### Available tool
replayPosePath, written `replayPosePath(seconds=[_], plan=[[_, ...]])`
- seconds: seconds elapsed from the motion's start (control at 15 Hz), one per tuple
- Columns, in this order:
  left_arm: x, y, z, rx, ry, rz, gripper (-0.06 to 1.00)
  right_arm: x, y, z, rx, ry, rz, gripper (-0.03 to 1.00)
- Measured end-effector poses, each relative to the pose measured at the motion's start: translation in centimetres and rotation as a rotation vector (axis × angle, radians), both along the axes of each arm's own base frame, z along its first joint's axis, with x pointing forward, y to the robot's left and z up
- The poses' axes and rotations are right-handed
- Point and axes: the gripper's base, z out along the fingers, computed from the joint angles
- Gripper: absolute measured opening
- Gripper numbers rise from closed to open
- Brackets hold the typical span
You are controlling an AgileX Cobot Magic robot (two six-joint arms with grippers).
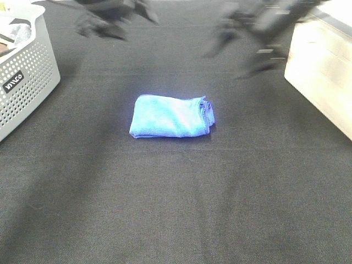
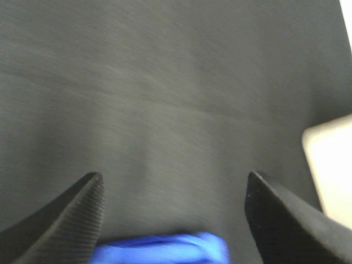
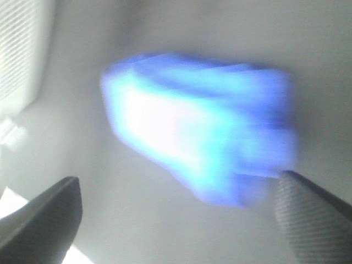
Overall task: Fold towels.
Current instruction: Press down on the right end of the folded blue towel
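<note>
We find the blue towel point(image 1: 171, 116) folded into a compact rectangle, lying flat near the middle of the black table cloth point(image 1: 176, 209), its stacked layer edges showing along the side toward the right arm. No tag is visible from any view. Nothing touches it. In the left wrist view only a strip of the towel point(image 2: 165, 248) shows, cut off at the frame edge between the two fingers; the left gripper point(image 2: 173, 187) is partly open with nothing between its tips but bare cloth. In the right wrist view the towel point(image 3: 198, 132) is heavily blurred and overexposed, so we cannot read its folds or edges there; the right gripper point(image 3: 179, 192) stands spread wide and empty, the towel beyond its tips. From the high camera both arms are dark, smeared shapes at the far edge of the table, the left point(image 1: 110, 19) and the right point(image 1: 258, 33), well apart from the towel, and their jaws cannot be made out in that view. A grey perforated basket point(image 1: 25, 77) sits at the left edge, cropped, its contents hard to make out. A pale box point(image 1: 324, 71) stands at the right edge, washed out by glare and also cut off.
</note>
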Motion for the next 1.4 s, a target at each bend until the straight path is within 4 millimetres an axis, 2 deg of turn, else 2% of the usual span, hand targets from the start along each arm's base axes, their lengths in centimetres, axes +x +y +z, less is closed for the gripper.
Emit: replayPosePath(seconds=[0.13,0.2,0.27,0.4,0.6,0.87,0.93,1.0,1.13,1.27,1.4], plan=[[0.3,2.0,-0.3,0.018,0.039,0.018,0.69,-1.1,4.3,-1.4,0.048,0.014,0.111,0.89],[0.3,2.5,-0.4,0.037,0.056,0.006,0.69,-1.4,5.8,-2.4,0.069,0.009,0.164,0.89],[0.2,2.7,-0.6,0.059,0.062,-0.019,0.69,-1.4,6.8,-3.3,0.095,0.003,0.187,0.89],[0.0,2.7,-0.7,0.115,0.053,-0.089,0.69,-0.9,7.4,-5.5,0.142,0.014,0.176,0.89],[-0.4,2.6,-0.9,0.159,0.071,-0.155,0.69,0.6,5.7,-8.9,0.073,-0.006,0.134,0.89],[-0.6,2.6,-1.0,0.160,0.092,-0.172,0.69,1.9,2.5,-9.6,-0.011,-0.046,0.088,0.89],[-0.7,2.6,-1.1,0.160,0.101,-0.176,0.69,2.4,1.0,-9.6,-0.010,-0.038,0.053,0.89],[-0.7,2.6,-1.1,0.160,0.101,-0.176,0.69,2.4,1.0,-9.6,-0.010,-0.038,0.053,0.89],[-0.8,2.6,-1.1,0.162,0.117,-0.183,0.69,2.8,-1.2,-8.9,-0.029,-0.039,0.035,0.89],[-1.1,2.6,-1.2,0.167,0.145,-0.200,0.69,2.5,-2.1,-7.1,-0.047,-0.049,0.047,0.89],[-2.2,2.7,-0.5,0.200,0.197,-0.268,0.69,1.3,-2.3,-3.4,-0.052,-0.053,0.089,0.89]])
